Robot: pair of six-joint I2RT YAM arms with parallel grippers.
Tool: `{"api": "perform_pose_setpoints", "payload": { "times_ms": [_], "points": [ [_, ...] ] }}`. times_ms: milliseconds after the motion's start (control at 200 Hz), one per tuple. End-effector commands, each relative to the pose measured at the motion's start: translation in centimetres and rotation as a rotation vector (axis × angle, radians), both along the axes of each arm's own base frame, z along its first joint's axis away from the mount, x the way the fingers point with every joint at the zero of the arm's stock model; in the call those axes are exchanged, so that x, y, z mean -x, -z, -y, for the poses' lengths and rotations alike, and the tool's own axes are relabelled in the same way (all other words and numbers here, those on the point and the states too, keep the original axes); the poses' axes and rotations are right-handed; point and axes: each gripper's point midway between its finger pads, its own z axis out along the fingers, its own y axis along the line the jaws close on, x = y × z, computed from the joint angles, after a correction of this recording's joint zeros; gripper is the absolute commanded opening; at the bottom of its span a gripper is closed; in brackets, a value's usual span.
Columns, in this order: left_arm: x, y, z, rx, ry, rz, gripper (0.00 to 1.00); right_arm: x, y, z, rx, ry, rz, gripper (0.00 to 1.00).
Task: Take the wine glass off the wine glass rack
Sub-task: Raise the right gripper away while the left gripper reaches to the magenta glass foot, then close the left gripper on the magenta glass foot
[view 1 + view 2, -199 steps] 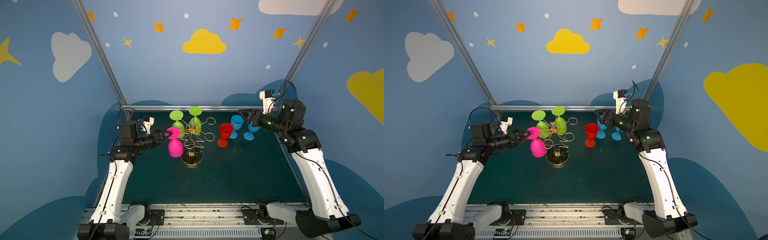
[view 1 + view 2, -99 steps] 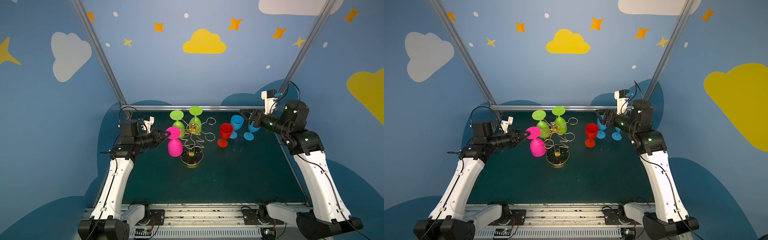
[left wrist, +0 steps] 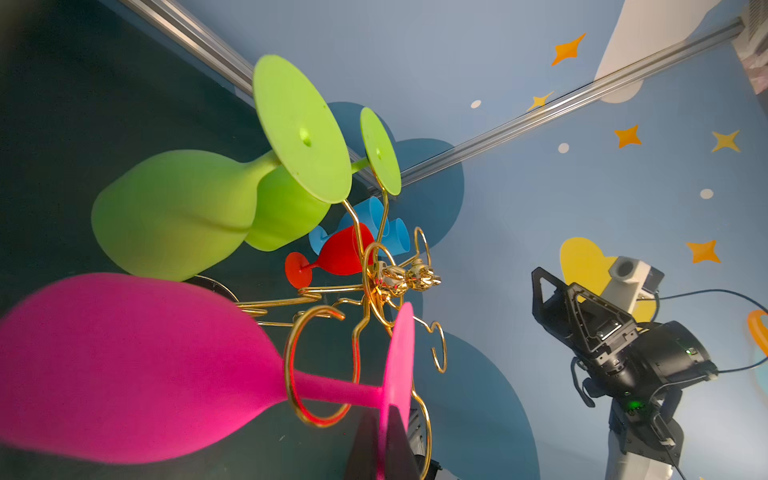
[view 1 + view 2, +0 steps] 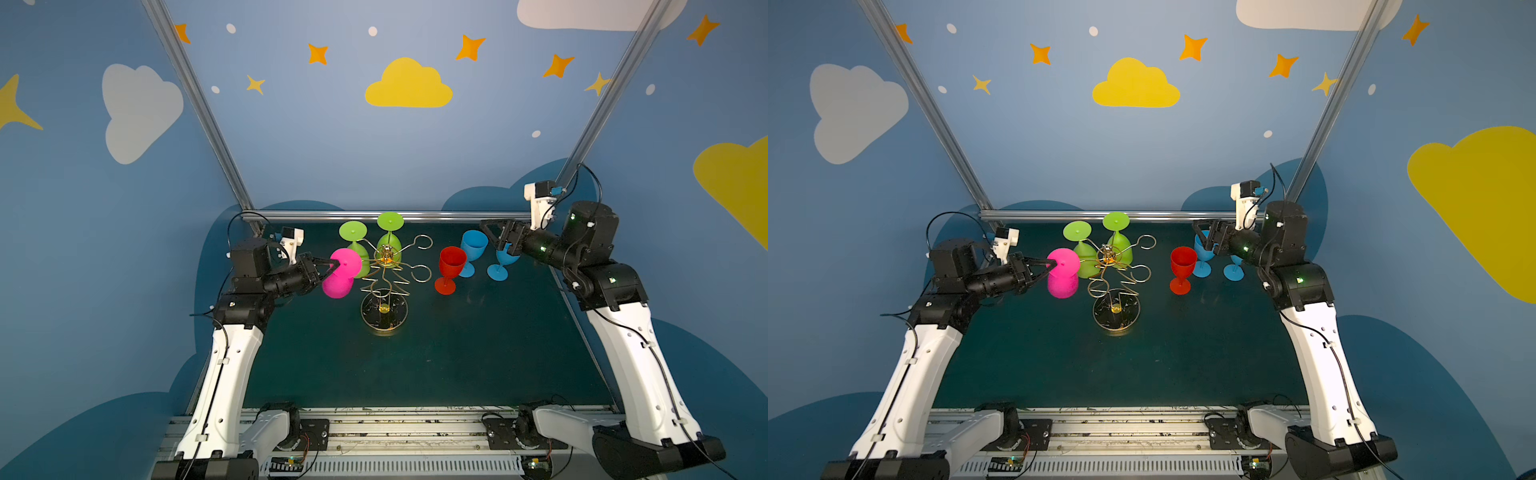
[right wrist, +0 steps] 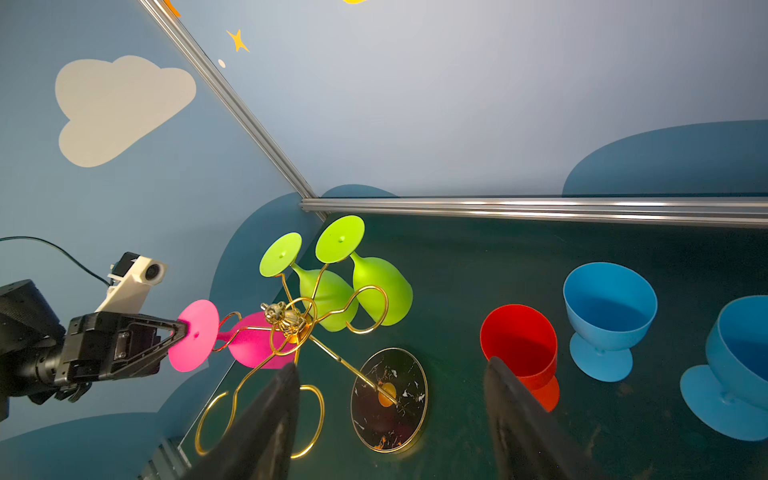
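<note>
The gold wire wine glass rack (image 4: 384, 259) (image 4: 1108, 255) stands mid-table on a round dark base (image 4: 384, 313). A pink wine glass (image 4: 337, 284) (image 4: 1062, 282) hangs bowl-down on its left arm, its stem through a gold loop (image 3: 320, 370). My left gripper (image 4: 332, 262) (image 4: 1052, 262) (image 3: 383, 419) is shut on the rim of the pink glass's foot (image 5: 195, 334). Two green wine glasses (image 4: 357, 249) (image 5: 374, 286) hang on the rack's far arms. My right gripper (image 4: 496, 235) (image 4: 1202, 235) (image 5: 390, 363) stands open and holds nothing, raised above the blue glasses to the right of the rack.
A red glass (image 4: 452, 262) (image 5: 519, 345) and two blue glasses (image 4: 473, 245) (image 4: 505, 262) stand upright on the dark green table (image 4: 457, 353) right of the rack. An aluminium rail (image 4: 436, 215) runs along the back edge. Bare rack loops (image 4: 422, 274) point right.
My left gripper's jaws have closed on the pink glass's foot. The right arm has shifted slightly and its gripper stays open.
</note>
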Motion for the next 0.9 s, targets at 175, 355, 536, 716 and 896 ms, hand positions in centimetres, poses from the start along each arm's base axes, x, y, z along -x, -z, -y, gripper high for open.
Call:
{"api": "perform_pose_setpoints", "payload": {
  "times_ms": [175, 355, 536, 716, 896],
  "points": [
    [0.3, -3.1, 0.0, 0.057, 0.009, 0.074, 0.03, 1.0, -1.3, 0.5, -0.026, -0.001, 0.042, 0.70],
    [-0.3, -3.5, 0.2, 0.071, 0.024, 0.083, 0.03, 1.3, -1.6, 0.7, -0.032, 0.000, 0.046, 0.70],
    [-0.5, -3.3, 0.7, 0.066, 0.048, 0.078, 0.03, 1.4, -1.6, 0.8, -0.038, 0.002, 0.045, 0.71],
    [-0.8, -3.3, 1.4, 0.041, 0.063, 0.082, 0.03, 1.4, -1.5, 0.8, -0.046, 0.002, 0.046, 0.72],
    [-1.4, -3.0, 2.2, 0.009, 0.073, 0.079, 0.03, 1.5, -1.7, 1.0, -0.047, 0.006, 0.050, 0.74]
  ]
}}
